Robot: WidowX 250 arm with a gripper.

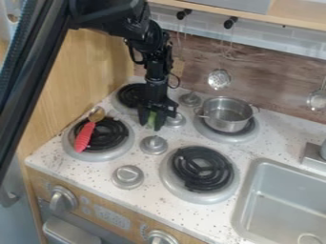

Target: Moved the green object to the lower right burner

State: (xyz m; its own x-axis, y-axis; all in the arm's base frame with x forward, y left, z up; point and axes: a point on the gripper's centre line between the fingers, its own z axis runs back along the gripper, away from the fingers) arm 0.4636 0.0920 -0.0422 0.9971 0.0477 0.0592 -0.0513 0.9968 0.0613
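Observation:
The black gripper (pixel 151 121) hangs down over the counter between the upper left burner and the central knobs. It is shut on the green object (pixel 151 117), a small piece that shows between its two fingers and is partly hidden by them. The lower right burner (pixel 202 169), a black coil in a silver ring, lies bare, in front and to the right of the gripper.
A metal pot (pixel 227 114) stands on the upper right burner. A red-handled spoon (pixel 86 135) lies across the lower left burner. Silver knobs (pixel 153 144) rise between the burners, and the sink (pixel 280 164) is at the right. Utensils hang along the back wall.

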